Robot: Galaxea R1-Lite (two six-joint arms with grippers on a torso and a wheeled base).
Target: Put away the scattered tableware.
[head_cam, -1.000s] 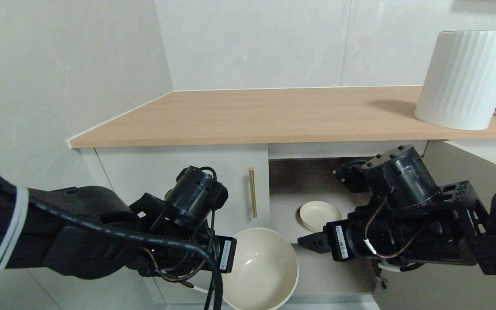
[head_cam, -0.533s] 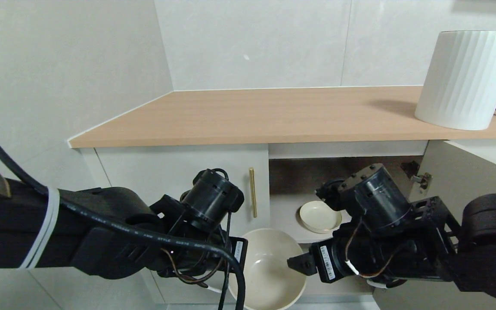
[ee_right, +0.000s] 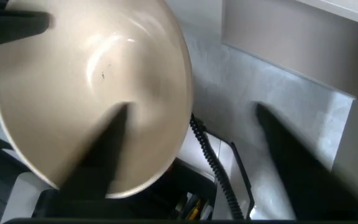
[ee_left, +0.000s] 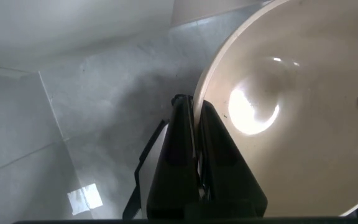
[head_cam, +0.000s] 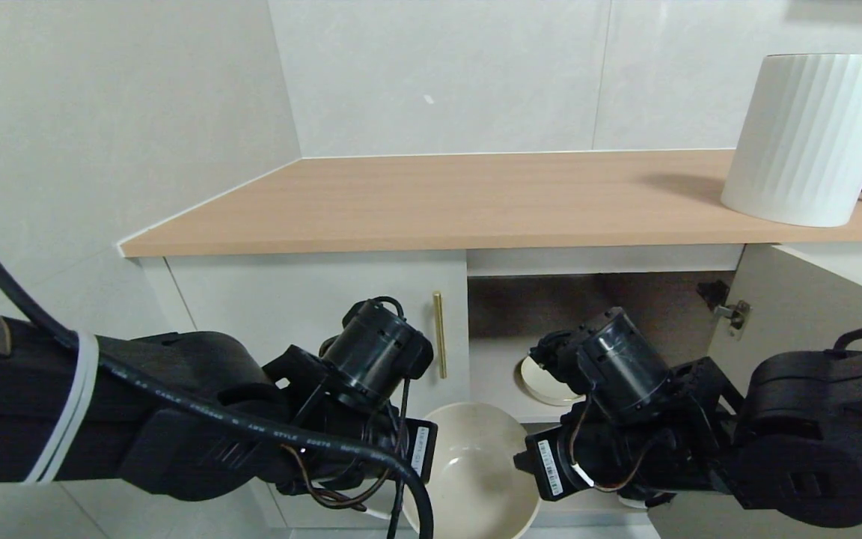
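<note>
The left end effector (ee_left: 196, 143) pinches the rim of the cream bowl (head_cam: 476, 468), low in front of the open cupboard (head_cam: 521, 299), so the right end effector (ee_right: 191, 118), fingers wide apart beside it, should grab the bowl's right edge softly before the left lets go.

Even, bright light — glare spots on the bowl (ee_left: 253, 112), wrist-view foregrounds blurred.

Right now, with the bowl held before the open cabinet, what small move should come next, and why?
Probably close the right end effector on the rim of the bowl: its open fingers appear to straddle that rim, while the left end effector pinches the opposite side, suggesting a handover.
</note>
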